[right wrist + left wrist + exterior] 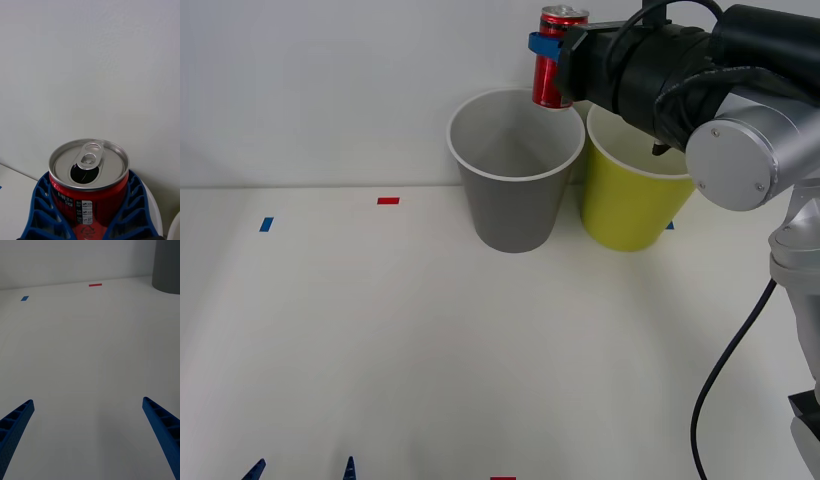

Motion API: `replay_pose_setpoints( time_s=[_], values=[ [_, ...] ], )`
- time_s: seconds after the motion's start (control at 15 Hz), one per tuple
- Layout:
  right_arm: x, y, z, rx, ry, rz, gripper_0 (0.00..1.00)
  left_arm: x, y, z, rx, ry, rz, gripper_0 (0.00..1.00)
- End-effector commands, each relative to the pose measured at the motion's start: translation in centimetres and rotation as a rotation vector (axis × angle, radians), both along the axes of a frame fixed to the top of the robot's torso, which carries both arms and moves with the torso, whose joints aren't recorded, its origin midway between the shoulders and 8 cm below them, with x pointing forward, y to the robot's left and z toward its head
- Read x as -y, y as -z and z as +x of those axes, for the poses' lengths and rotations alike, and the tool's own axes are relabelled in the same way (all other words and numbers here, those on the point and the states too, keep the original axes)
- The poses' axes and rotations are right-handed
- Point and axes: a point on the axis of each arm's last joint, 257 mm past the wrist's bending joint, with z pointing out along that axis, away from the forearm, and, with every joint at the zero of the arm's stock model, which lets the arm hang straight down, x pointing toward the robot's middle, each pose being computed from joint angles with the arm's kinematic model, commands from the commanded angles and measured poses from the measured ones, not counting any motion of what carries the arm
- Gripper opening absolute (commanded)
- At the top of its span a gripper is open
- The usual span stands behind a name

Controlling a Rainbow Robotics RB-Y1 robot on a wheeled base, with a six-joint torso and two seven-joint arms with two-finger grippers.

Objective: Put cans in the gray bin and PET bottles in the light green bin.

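Observation:
My right gripper (552, 62) is shut on a small red can (556, 58) with a silver top and holds it upright in the air, over the far right part of the gray bin's rim (515, 176). The right wrist view shows the can (89, 180) between the blue fingers (41, 213), its opened pull tab facing up. The gray bin stands at the back of the table with the light green bin (632, 205) close on its right. My left gripper (302, 470) rests low at the table's near left edge, open, nothing between its fingers (15, 425).
Small tape marks lie on the white table: a red one (388, 201), a blue one (266, 224), another red one (502, 478) at the near edge. A white wall stands right behind the bins. The gray bin's side (167, 266) shows far off in the left wrist view.

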Motion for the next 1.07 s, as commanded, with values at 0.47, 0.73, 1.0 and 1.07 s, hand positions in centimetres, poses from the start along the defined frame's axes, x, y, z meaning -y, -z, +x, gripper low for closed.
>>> replay_pose_setpoints(
  time_s=[0.47,0.73,1.0,1.07],
  values=[
    [-4.0,2.9,4.9,0.186,0.008,-0.045,0.0,0.0,0.0,0.0,0.0,0.0,0.0,1.0],
    [-5.0,3.7,5.8,0.174,-0.002,-0.041,0.0,0.0,0.0,0.0,0.0,0.0,0.0,1.0],
    [-5.5,3.7,5.6,0.158,-0.017,-0.02,0.0,0.0,0.0,0.0,0.0,0.0,0.0,1.0],
    [-5.3,3.6,5.7,0.165,-0.011,-0.028,0.0,0.0,0.0,0.0,0.0,0.0,0.0,1.0]
  ],
)
